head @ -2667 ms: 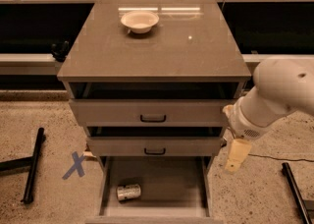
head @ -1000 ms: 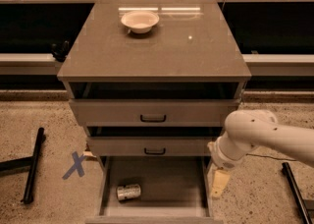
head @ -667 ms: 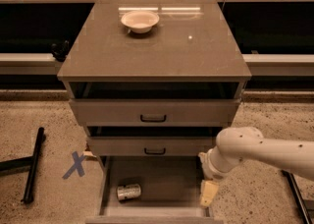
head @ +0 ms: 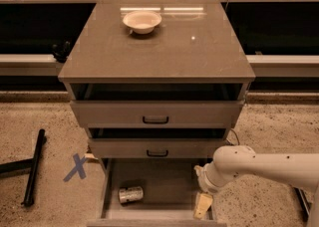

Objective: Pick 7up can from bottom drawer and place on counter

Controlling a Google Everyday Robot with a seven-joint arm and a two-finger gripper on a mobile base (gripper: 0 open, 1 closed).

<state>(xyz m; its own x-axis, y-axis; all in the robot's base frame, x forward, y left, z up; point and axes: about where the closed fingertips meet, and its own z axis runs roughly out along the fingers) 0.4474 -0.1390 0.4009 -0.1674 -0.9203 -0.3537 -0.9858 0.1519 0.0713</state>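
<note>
The 7up can (head: 130, 194) lies on its side on the floor of the open bottom drawer (head: 164, 181), toward its left front. My gripper (head: 202, 205) hangs from the white arm coming in from the right, low over the drawer's right front corner. It is well to the right of the can and apart from it. The counter (head: 164, 47) is the flat grey-brown top of the cabinet above.
A shallow white bowl (head: 142, 21) sits at the back of the counter. Two upper drawers with black handles (head: 155, 120) stick out slightly above the bottom drawer. A black bar (head: 33, 166) and a blue X mark (head: 76, 167) lie on the floor at left.
My arm has swung down and leftward from beside the cabinet's right side, bringing the gripper over the right front corner of the bottom drawer. The can has not moved.
</note>
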